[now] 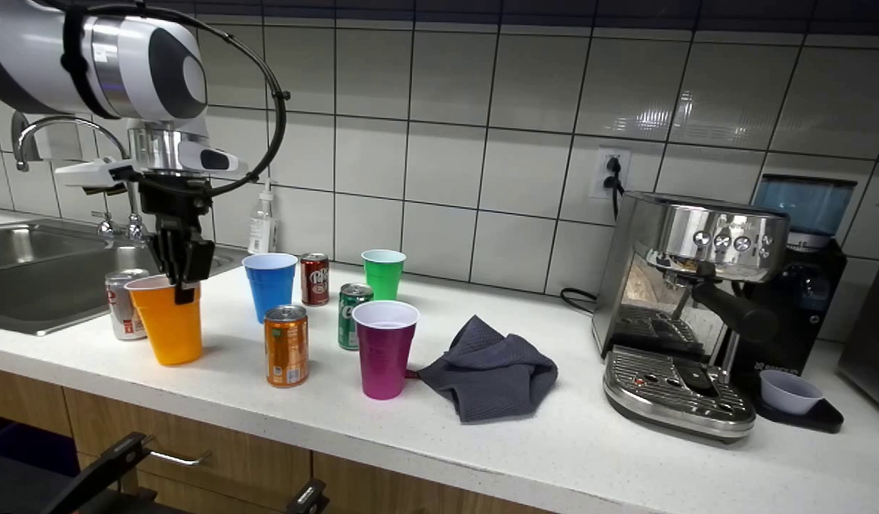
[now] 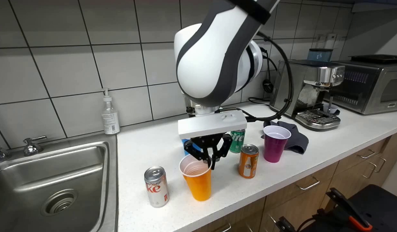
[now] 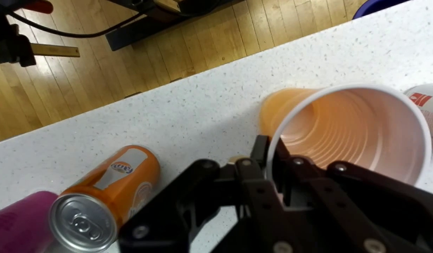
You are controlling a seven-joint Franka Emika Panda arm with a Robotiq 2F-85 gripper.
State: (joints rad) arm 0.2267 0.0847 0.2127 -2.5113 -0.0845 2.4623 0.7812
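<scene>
White speckled countertop (image 1: 568,457) spread beneath the black two-fingered gripper (image 3: 270,147), tapered orange plastic cup (image 2: 197,182) pinched by its wall between the fingers, one inside, one outside, cylindrical silver metal can (image 2: 156,187) and cylindrical orange metal can (image 2: 248,161) seen near the gripper on opposite sides

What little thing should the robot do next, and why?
Maybe lift the pincer a tiny bit, slowly. Its fingers look closed on the orange cup, one inside it and one outside.
</scene>
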